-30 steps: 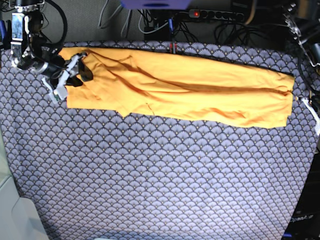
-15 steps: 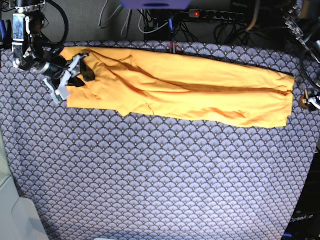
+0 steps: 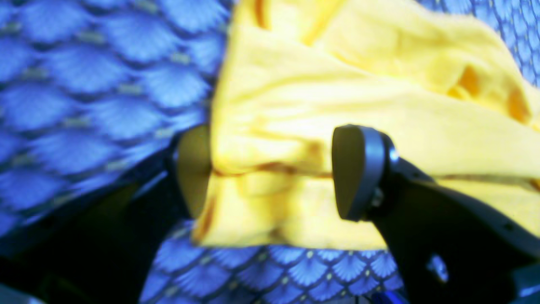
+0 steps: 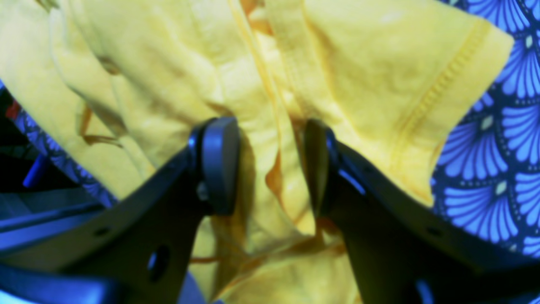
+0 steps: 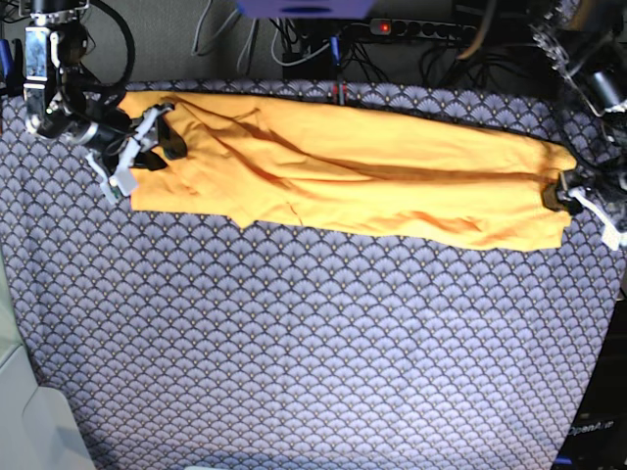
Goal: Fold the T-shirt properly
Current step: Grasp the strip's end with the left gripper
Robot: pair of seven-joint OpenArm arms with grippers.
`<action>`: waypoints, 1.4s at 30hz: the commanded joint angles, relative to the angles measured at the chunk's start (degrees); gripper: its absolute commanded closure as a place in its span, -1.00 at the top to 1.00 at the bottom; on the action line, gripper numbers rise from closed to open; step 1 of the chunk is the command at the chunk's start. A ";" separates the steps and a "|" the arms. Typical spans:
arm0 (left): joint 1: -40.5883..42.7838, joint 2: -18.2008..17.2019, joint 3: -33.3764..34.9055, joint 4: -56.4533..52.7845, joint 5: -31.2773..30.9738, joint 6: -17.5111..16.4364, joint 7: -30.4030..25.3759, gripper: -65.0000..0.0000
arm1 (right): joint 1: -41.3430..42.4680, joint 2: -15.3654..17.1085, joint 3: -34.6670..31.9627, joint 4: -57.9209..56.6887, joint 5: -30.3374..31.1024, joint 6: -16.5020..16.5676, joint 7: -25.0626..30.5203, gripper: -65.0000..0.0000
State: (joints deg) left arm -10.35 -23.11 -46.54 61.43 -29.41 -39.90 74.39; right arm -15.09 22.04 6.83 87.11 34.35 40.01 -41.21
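Note:
The yellow-orange T-shirt (image 5: pixel 362 181) lies folded into a long strip across the far part of the table. My right gripper (image 5: pixel 147 147) is at its left end in the base view. In the right wrist view that gripper (image 4: pixel 270 169) stands open, with a raised fold of the T-shirt (image 4: pixel 168 63) between its fingers beside a hemmed edge. My left gripper (image 5: pixel 566 196) is at the strip's right end. In the left wrist view it (image 3: pixel 272 173) is open, and the edge of the T-shirt (image 3: pixel 337 84) lies between its two dark fingers.
A blue-grey tablecloth with a fan pattern (image 5: pixel 313 343) covers the table. A power strip (image 5: pixel 421 27) and loose cables run behind the far edge. A pale object (image 5: pixel 29 421) sits at the front left corner.
My left gripper has come in from the table's right edge to the shirt's right end and now straddles it, open. My right gripper has stayed at the left end.

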 commanded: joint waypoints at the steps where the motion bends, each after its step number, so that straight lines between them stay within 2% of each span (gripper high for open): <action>1: -1.04 -1.63 -0.01 0.94 -0.97 -0.10 -1.03 0.31 | 0.02 0.51 -0.11 0.58 -0.63 -0.01 -1.21 -0.16; 6: -0.77 -1.63 -0.18 0.42 -0.17 -0.10 -4.10 0.31 | 0.02 0.51 -0.11 0.58 -0.63 -0.01 -1.12 -0.16; 12: -0.77 -1.46 -0.53 0.42 6.51 -0.10 -4.72 0.31 | 0.02 0.59 -0.11 0.49 -0.63 -0.01 -1.12 -0.16; 18: -0.77 0.39 -0.27 0.33 10.90 -0.10 -7.62 0.31 | 0.02 0.59 -0.11 0.58 -0.63 -0.01 -1.12 -0.16; 24: -1.04 2.59 -0.18 0.24 11.52 -0.10 -8.24 0.31 | 0.02 0.59 -0.11 0.58 -0.63 -0.01 -1.12 -0.16; 28: -1.04 2.85 -0.18 0.24 11.52 -0.10 -8.15 0.29 | 0.02 0.59 -0.11 0.58 -0.63 -0.01 -1.12 -0.16; 30: -1.04 3.55 -0.18 0.24 11.34 -0.10 -7.71 0.17 | 0.02 0.59 -0.11 0.58 -0.63 -0.01 -1.12 -0.16; 32: -0.86 3.90 -0.18 0.24 11.52 -0.10 -7.71 -0.06 | 0.02 0.59 -0.11 0.58 -0.63 -0.01 -1.12 -0.16; 37: -0.68 5.14 -0.09 0.24 11.52 -0.10 -7.45 -0.91 | 0.02 0.59 -0.11 0.58 -0.63 -0.01 -1.12 -0.16; 38: -0.68 5.14 -0.09 0.24 11.52 -0.10 -6.57 -1.00 | 0.02 0.59 -0.11 0.58 -0.63 -0.01 -1.12 -0.16; 42: -1.12 5.05 -0.36 2.09 11.25 -0.10 -1.99 -1.00 | 0.02 0.59 -0.11 0.58 -0.63 -0.01 -1.21 -0.16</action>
State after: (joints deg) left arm -11.11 -17.69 -46.89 62.87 -18.63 -39.66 70.32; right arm -15.09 22.04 6.68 87.15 34.35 40.01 -41.08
